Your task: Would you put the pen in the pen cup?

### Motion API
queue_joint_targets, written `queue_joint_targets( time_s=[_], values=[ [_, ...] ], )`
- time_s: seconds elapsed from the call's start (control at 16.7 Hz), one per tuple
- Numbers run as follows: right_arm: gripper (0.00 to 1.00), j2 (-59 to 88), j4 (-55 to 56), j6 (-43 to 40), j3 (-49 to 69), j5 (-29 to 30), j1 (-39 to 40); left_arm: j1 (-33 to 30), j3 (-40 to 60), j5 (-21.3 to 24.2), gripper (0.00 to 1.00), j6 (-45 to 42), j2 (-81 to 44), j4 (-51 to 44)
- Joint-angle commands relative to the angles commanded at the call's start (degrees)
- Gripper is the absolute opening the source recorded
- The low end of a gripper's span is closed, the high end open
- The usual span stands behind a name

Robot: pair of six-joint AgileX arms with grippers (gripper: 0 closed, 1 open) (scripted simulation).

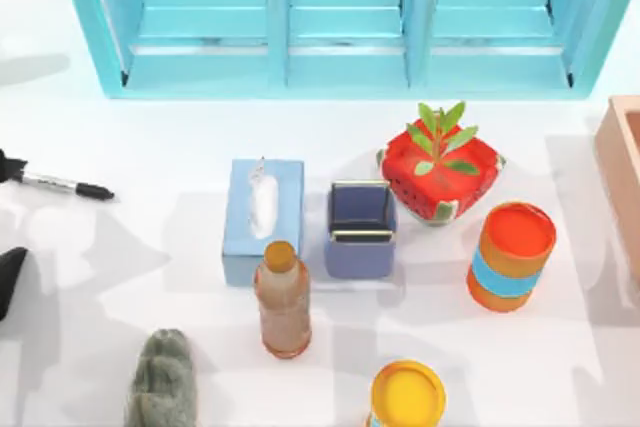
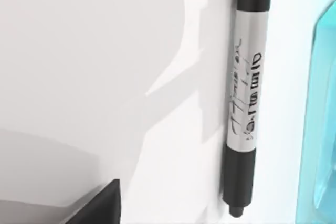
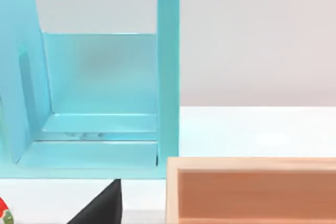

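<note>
While the pen lies flat on the white table near its left edge, black tip pointing toward the table's middle, its other end runs out of the top view at that edge. Seen from the left wrist view, the pen has a silver-grey middle section bearing dark handwriting-like marks that I cannot read. Well apart from it, the pen cup stands upright at the table's centre, square, periwinkle-blue, its hollow dark. Just beside the cup on its left is a light-blue tissue box, and in front of that a brownish bottle. Behind the cup to the right sits a red watermelon-patterned pot with a green plant, then an orange cylinder with a blue band. A yellow-topped can and a grey-green lumpy thing sit at the near edge. A turquoise shelf unit spans the far edge; a tan wooden box is at the right edge. A dark piece of the left gripper shows at the left edge, below the pen; whether its fingers are apart or together I cannot tell
</note>
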State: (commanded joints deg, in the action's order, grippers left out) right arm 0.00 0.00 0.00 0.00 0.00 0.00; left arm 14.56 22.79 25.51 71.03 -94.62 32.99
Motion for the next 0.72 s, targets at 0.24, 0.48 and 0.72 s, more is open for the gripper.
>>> queue_joint_targets(
  time_s=[0.24, 0.48, 0.72],
  values=[
    [1.0, 0.0, 0.0, 0.0, 0.0, 0.0, 0.0, -1.34, 2.85, -1.06, 1.0, 1.22, -4.29, 2.32],
    [1.0, 0.0, 0.0, 0.0, 0.0, 0.0, 0.0, -4.74, 10.06, -3.59, 1.0, 3.29, -16.86, 8.15],
    [1.0, 0.0, 0.0, 0.0, 0.0, 0.0, 0.0, -7.6, 15.44, -5.74, 1.0, 5.08, -25.69, 12.33]
  ],
)
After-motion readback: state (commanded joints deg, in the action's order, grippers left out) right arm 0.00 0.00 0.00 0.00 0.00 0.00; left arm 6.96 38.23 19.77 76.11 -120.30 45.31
